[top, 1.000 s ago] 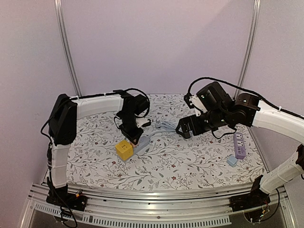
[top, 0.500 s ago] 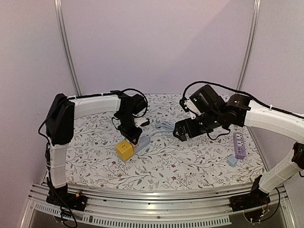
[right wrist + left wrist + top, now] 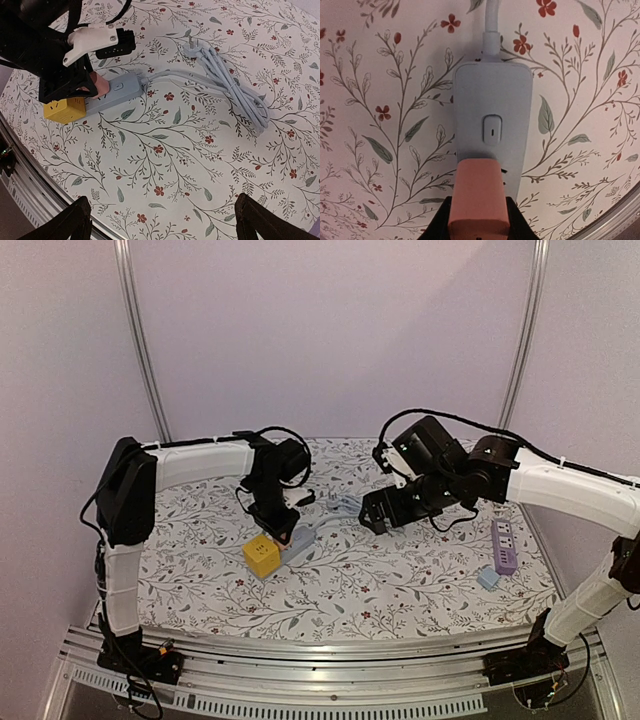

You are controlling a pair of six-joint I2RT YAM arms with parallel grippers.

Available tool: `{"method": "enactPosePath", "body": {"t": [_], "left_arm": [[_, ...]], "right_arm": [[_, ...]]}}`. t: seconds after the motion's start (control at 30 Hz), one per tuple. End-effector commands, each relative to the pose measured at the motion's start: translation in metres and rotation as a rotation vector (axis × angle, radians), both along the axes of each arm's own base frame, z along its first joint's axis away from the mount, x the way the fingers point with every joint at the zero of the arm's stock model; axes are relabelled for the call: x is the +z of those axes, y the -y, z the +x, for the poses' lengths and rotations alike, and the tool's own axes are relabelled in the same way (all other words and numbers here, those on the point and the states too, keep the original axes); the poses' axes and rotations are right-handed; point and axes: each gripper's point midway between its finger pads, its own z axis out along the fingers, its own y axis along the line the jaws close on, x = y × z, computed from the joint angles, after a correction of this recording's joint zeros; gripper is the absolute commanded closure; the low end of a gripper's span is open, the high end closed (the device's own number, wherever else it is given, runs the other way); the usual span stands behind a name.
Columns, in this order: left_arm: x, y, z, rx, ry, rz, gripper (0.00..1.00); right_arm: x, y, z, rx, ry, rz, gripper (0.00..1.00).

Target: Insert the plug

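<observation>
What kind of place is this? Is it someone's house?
Probably not a house: it looks like a robot test booth. A white left arm and right arm are bolted to a metal rail, plain walls close it in, and the flowered table holds a grey power strip and a purple power strip.

Robotics lab test cell, not a home or a shop. Plain pale-lilac panel walls [image 3: 330, 340] close in the back and sides. Bare aluminium upright poles [image 3: 140, 340] stand at the worktop's far corners. A slotted aluminium rail frame [image 3: 330, 652] runs along its near edge. A white-and-black left arm [image 3: 200, 462] and a white-and-black right arm [image 3: 570, 485] are bolted there. A floral-print cloth [image 3: 380, 585] covers the worktop.
</observation>
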Motion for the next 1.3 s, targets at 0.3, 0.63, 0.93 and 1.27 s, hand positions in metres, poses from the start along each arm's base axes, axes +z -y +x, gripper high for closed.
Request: {"method": "enactPosePath", "body": {"t": [0.3,0.63,0.93,1.27], "left_arm": [[-0.043,-0.026,-0.018,0.004,0.005,0.176,1.00],[-0.066,-0.030,-0.029,-0.035,-0.068,0.207,1.00],[-0.082,-0.039,-0.037,-0.080,-0.147,0.231,1.00],[-0.077,-0.028,-0.028,-0.046,-0.131,0.196,0.97]], "right_arm": [[0.004,-0.010,0.004,-0.006,-0.005,0.037,0.01],[0.003,-0.014,0.005,0.017,-0.008,0.028,0.01],[0.000,-0.016,0.006,0.032,-0.011,0.010,0.01],[-0.004,-0.017,0.007,0.033,-0.013,0.001,0.01]]}}
